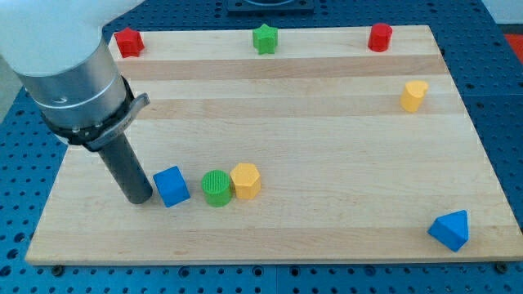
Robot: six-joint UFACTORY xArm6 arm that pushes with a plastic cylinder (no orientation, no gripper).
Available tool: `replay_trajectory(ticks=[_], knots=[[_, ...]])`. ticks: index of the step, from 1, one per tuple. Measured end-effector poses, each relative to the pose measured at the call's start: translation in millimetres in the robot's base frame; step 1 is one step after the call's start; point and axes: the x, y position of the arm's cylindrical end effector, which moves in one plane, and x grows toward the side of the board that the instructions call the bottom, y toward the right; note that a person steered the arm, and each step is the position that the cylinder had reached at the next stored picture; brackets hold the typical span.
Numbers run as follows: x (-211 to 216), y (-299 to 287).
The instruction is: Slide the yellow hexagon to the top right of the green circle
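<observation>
The yellow hexagon (245,180) sits on the wooden board, touching the right side of the green circle (216,188), slightly higher than it. A blue cube (172,186) stands just left of the green circle. My tip (138,197) rests on the board right beside the blue cube's left side, to the left of the green circle and the yellow hexagon.
A red star-like block (128,42), a green star (265,38) and a red cylinder (379,37) line the board's top edge. A yellow block (413,95) is at the right. A blue triangle (450,229) sits at the bottom right corner.
</observation>
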Motion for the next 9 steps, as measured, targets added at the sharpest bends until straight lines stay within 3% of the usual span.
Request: replay_trajectory(ticks=[3, 4, 7, 9], knots=[[-0.3, 24.2], [23.9, 8.7], [42.9, 111.5], [21.8, 141.7]])
